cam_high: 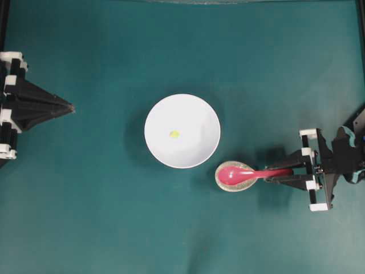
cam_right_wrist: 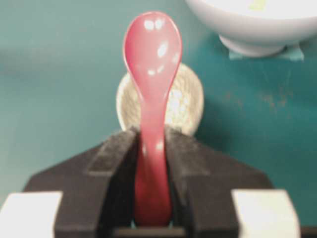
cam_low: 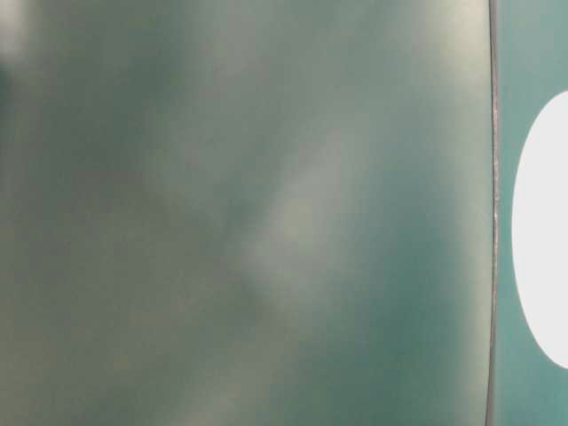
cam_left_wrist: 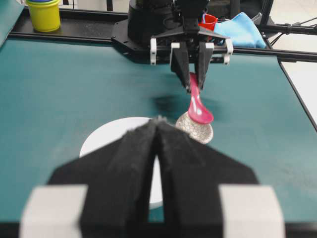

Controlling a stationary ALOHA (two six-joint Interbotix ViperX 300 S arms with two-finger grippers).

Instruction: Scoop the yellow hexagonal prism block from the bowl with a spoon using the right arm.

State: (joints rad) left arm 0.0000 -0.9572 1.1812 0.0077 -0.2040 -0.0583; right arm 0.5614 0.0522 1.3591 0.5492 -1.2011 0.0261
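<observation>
The right hand (cam_high: 278, 173) is clamping the handle of the pink-red spoon (cam_high: 246, 173), its two fingers (cam_right_wrist: 115, 163) pressing on either side of the handle in the right wrist view. In the overhead view the hand is sitting at about 4 o'clock from the middle of the worktop (cam_high: 102, 217), reaching in toward 9 o'clock. The spoon is lying lengthwise out of the hand, and its scoop is resting over a small speckled beige dish (cam_high: 225, 181). From the left wrist view the spoon is slanting down from the fingers, handle high and scoop low over the dish, though whether the scoop is touching the dish is not clear.

The white bowl (cam_high: 182, 131) is standing near the middle of the worktop, with the speckled dish just beside its rim at about 5 o'clock. The yellow block (cam_high: 174, 134) is lying inside the bowl, close to its centre, apart from the spoon. In the right wrist view the bowl's foot is showing at 1 o'clock beyond the spoon's tip.

The left hand (cam_high: 69, 107) is sitting at 9 o'clock on the worktop, well apart from the bowl, its pointed fingers pressed together and aiming toward 3 o'clock. In its own wrist view the two fingers (cam_left_wrist: 133, 163) are meeting with no gap and nothing between them.

Beyond the far edge of the worktop, a yellow cup (cam_left_wrist: 44, 15), a red cup (cam_left_wrist: 210, 21) and a blue cloth (cam_left_wrist: 242, 30) are sitting. The table-level view is blurred, showing only green and a piece of something white at 3 o'clock.
</observation>
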